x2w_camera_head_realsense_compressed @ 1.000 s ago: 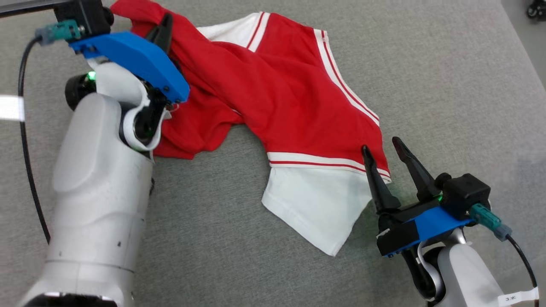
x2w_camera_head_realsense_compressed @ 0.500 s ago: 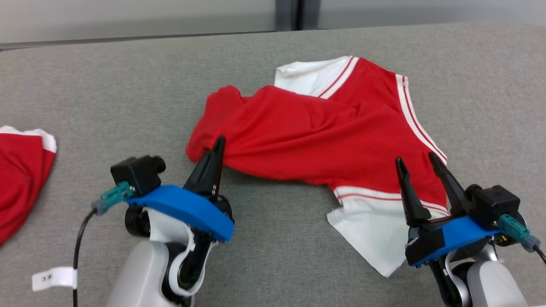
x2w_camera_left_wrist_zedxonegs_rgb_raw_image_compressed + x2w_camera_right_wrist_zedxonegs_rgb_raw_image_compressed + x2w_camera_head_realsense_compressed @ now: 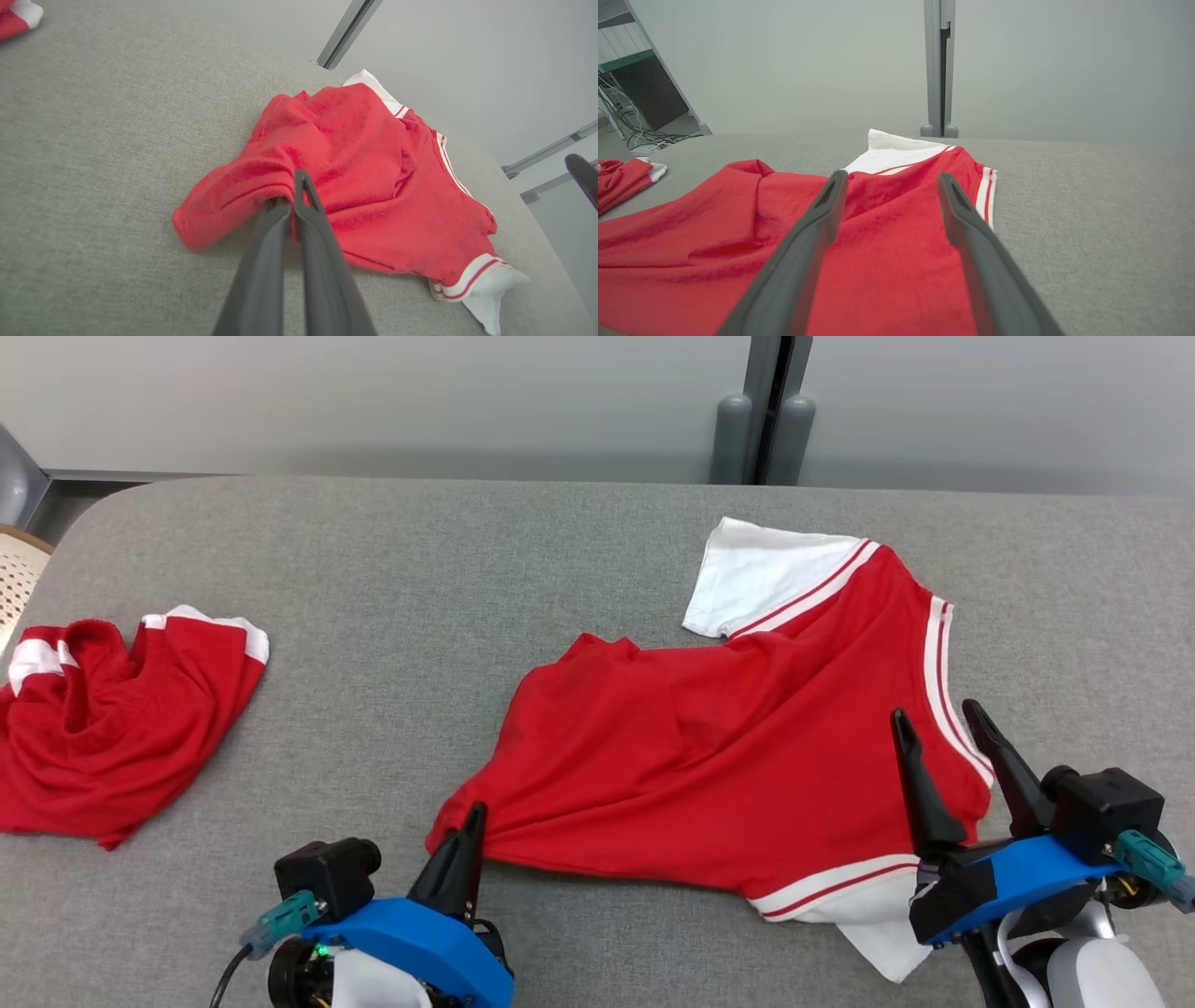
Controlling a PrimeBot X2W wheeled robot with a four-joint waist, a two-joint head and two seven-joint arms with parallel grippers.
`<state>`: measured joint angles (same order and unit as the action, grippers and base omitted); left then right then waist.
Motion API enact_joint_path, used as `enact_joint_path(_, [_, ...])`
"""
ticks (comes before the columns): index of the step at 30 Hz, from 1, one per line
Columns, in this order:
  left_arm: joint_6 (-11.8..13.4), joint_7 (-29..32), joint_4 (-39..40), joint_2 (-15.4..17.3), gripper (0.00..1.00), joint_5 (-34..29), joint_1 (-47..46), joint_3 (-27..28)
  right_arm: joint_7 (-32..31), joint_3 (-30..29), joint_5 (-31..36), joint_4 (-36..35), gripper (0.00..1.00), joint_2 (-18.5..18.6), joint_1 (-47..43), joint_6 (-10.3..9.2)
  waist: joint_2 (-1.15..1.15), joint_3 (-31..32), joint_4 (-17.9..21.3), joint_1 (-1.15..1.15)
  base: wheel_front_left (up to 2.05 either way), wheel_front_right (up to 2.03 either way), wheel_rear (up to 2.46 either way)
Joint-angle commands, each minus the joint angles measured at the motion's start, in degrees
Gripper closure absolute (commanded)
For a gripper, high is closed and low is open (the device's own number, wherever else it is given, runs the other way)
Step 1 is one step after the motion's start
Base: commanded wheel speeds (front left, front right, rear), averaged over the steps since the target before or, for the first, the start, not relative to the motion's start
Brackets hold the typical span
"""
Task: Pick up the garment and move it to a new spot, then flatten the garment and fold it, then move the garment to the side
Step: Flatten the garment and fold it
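Currently, the garment (image 3: pixel 738 756), a red shirt with white sleeves and striped trim, is spread loosely on the grey worktop (image 3: pixel 401 597). It is seen right of centre in the head view, with creases running across its red body. Its far sleeve (image 3: pixel 756 583) is laid flat towards the wall, while its near sleeve (image 3: pixel 878 947) is partly hidden behind the right arm. The left jaws are clenched on a pinch of red cloth at the garment's near left corner; in the left wrist view the fabric is bunched between the closed tips. The right jaws are spread wide apart over the garment's right side, just inside the striped edge, and are held clear above the cloth there. A second red garment (image 3: pixel 112 728) is heaped at the worktop's left end, well apart from the first.
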<state>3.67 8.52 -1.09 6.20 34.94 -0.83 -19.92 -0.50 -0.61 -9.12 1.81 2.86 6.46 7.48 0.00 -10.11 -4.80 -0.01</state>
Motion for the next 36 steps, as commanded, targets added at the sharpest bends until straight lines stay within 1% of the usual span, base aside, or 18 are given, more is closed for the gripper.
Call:
enact_joint_path(1, [0.37,-1.28,0.39,0.31,1.00,-0.50,-0.06,0.46,-0.32,-0.11,0.12,-0.15,0.00,0.05,-0.70,0.03,0.00,0.43,-0.16,0.01,0.00,0.00,0.00])
enact_joint_path(6, [1.43,-5.13,1.64,2.20,1.00,-4.84,-3.26,1.44,-0.22,0.28,-0.27,-0.35,0.00,0.05,-0.73,0.03,0.00,1.14,-0.09,0.01,0.00,0.00,0.00])
enact_joint_path(10, [2.41,-4.23,-0.18,2.72,1.00,-5.13,-2.86,1.65,0.12,1.07,-0.72,0.10,0.00,0.05,-1.01,0.03,0.00,1.49,0.44,0.01,0.00,0.00,0.00])
enact_joint_path(11, [2.59,-3.64,-1.35,2.78,0.65,-4.84,-2.26,1.55,0.10,1.22,-0.97,0.22,0.00,0.05,-1.14,0.03,0.00,1.56,0.55,0.01,0.00,0.00,0.00])
enact_joint_path(12, [2.89,-2.75,-2.75,2.67,0.36,-4.38,-1.59,1.43,0.08,1.32,-1.16,0.31,0.00,0.05,-1.22,0.03,0.00,1.61,0.66,0.01,0.00,0.00,0.00])
enact_joint_path(13, [2.96,-1.78,-4.17,2.60,0.00,-3.99,-1.07,1.20,0.17,1.42,-1.23,0.47,0.00,0.05,-1.17,0.03,0.00,1.67,0.81,0.01,0.00,0.00,0.00])
enact_joint_path(17, [3.07,-0.64,-8.11,1.66,0.00,-1.71,0.77,1.56,0.14,1.38,-1.15,0.49,0.00,0.05,-1.33,0.03,0.00,1.86,1.28,0.01,0.00,0.00,0.00])
enact_joint_path(19, [3.22,-0.92,-9.08,1.50,0.00,-1.07,1.58,1.83,-0.13,1.04,-0.87,0.20,0.00,0.05,-1.53,0.03,0.00,1.94,1.32,0.01,0.00,0.00,0.00])
enact_joint_path(22, [2.66,-2.30,-9.34,1.93,0.00,-0.63,1.89,2.54,-0.35,0.23,-0.62,-0.13,0.00,0.05,-1.85,0.03,0.00,2.02,1.04,0.01,0.00,0.00,0.00])
enact_joint_path(28, [-0.66,-8.17,-7.24,4.09,0.00,-0.41,1.30,4.41,-1.16,-1.15,-0.16,-0.82,0.00,0.05,-2.42,0.03,0.00,2.41,-0.08,0.01,0.00,0.00,0.00])
enact_joint_path(36, [-2.89,-17.57,-3.32,7.50,0.00,-3.34,0.04,7.11,-1.66,-1.87,-0.57,-1.19,0.00,0.05,-3.05,0.03,0.00,3.58,-0.90,0.01,0.00,0.00,0.00])
